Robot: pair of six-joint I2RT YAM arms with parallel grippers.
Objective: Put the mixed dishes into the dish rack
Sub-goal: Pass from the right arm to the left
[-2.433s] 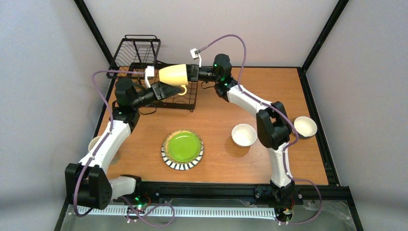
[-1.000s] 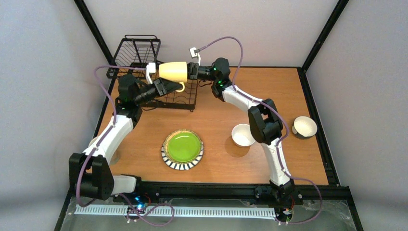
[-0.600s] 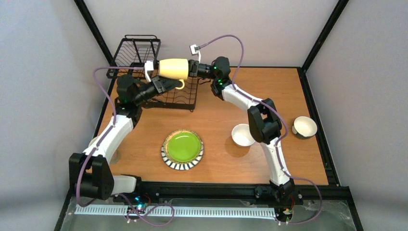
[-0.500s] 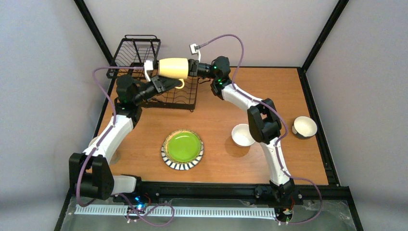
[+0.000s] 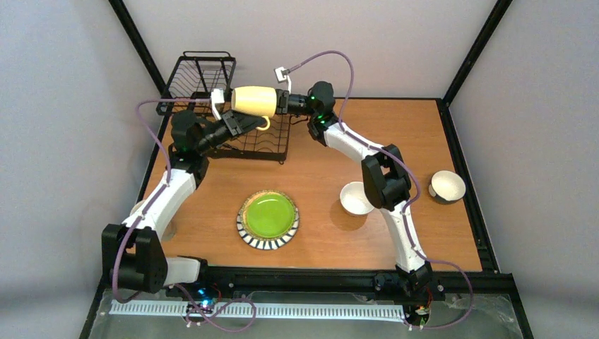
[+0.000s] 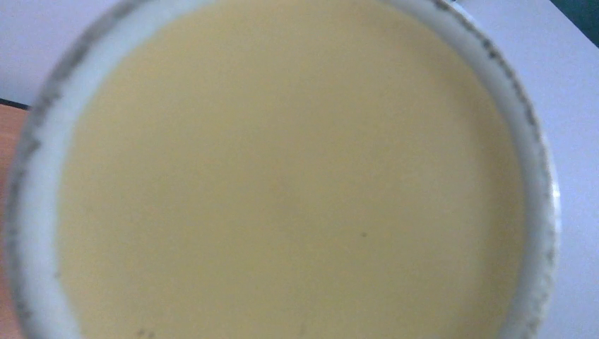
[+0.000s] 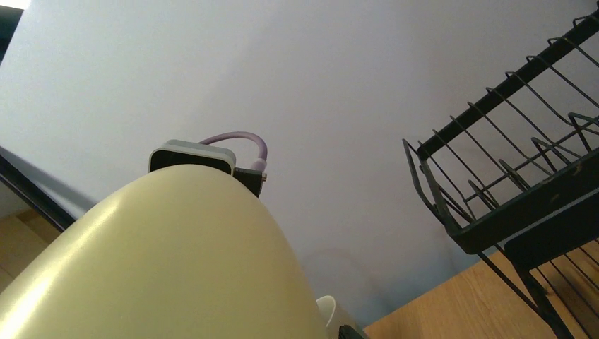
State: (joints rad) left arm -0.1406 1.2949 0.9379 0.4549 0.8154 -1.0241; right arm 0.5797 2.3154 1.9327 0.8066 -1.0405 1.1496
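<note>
Holding a cream-yellow ceramic mug (image 5: 254, 100) aloft on its side, long axis running left-right, above the black wire dish rack (image 5: 277, 143) as seen from the top cam; can't read the height off the wires. Looks clamped at its right end by the right gripper (image 5: 281, 104), judging from how it hangs there, tho no fingers show in the right wrist view. Nosing in from below-left w/ the left gripper (image 5: 251, 122), just under the mug & beside its handle (image 5: 265, 126); can't tell whether apart or together, nor whether touching. Hinges on this for the coming move: sits over the rack's flat slotted base, w/ the raised basket tier (image 5: 201, 76) further left, so prob. needs lowering & turning off the horizontal more than sideways travel. Nearer to the L arm's base. Left wrist view is filled w/ a blurred cream disc inside a pale speckled ring (image 6: 297, 176): one end of the mug, base or mouth unclear. Right wrist view gives the mug's flank & some rack wires.
</note>
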